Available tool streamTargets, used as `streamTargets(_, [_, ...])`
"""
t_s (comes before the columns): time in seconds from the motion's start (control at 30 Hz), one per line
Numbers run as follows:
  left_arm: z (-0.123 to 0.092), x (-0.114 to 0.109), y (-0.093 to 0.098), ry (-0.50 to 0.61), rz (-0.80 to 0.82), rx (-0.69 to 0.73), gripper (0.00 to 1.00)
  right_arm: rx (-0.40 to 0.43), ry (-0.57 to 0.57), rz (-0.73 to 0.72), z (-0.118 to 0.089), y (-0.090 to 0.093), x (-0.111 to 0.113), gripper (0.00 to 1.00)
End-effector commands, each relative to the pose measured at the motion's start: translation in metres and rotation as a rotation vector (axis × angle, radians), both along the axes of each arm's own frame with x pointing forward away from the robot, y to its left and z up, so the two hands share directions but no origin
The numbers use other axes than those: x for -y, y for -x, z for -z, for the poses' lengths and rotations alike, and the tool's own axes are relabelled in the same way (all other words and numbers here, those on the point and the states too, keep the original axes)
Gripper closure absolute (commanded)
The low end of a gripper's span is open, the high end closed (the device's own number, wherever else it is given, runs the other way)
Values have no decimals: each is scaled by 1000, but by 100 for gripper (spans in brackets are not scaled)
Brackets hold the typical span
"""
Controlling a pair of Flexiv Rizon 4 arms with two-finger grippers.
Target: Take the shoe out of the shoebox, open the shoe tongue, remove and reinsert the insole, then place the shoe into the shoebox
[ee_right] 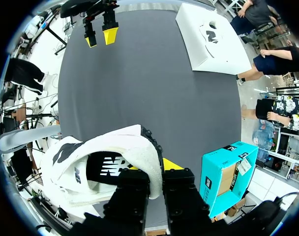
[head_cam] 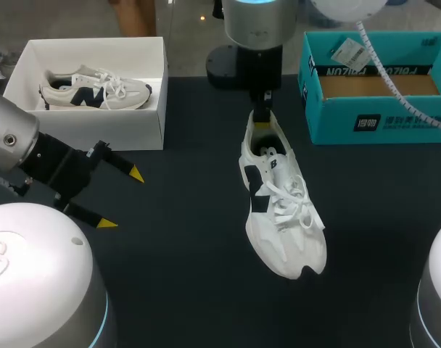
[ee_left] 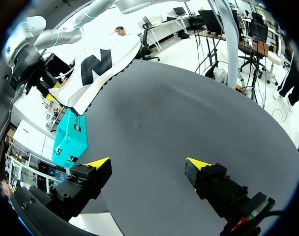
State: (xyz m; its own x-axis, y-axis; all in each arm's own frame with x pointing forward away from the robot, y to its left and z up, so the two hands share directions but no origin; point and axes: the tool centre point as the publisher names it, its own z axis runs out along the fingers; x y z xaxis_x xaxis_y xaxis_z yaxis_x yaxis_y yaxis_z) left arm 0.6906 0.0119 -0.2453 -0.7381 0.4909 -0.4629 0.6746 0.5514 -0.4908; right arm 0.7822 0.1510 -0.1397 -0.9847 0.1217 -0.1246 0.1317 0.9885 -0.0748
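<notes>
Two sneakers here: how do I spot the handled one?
Look midway across the dark table, to the right of the white open box. The white sneaker with black logo is gripped at its heel by the right hand; its twin lies inside that box.

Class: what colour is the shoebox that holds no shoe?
The open cardboard shoebox is teal outside; the head view shows it best.

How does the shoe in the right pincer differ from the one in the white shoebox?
The held shoe is out over the table, gripped at its heel by the right pincer. The boxed shoe lies untouched in the white shoebox. The held shoe shows its laces and opening from above, while the boxed shoe lies on its side, logo up. Both are white with dark logos.
</notes>
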Motion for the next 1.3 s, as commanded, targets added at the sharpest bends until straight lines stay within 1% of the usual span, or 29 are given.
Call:
streamTargets(0.03, [0,0,1,-3,0,0,0,-2,0,0,-1,-1,0,100])
streamTargets(0.1, [0,0,1,-3,0,0,0,-2,0,0,-1,-1,0,100])
streamTargets(0.23, [0,0,1,-3,0,0,0,3,-1,0,-7,-3,19,100])
streamTargets(0.53, [0,0,1,-3,0,0,0,-4,28,7,-21,-24,81,100])
streamTargets(0.73, [0,0,1,-3,0,0,0,-13,39,15,-23,-49,132,100])
streamTargets(0.93, [0,0,1,-3,0,0,0,5,49,32,-25,-80,185,100])
streamTargets(1.07, [0,0,1,-3,0,0,0,15,53,42,-25,-97,212,100])
streamTargets(1.3, [0,0,1,-3,0,0,0,-1,66,52,-24,-127,252,100])
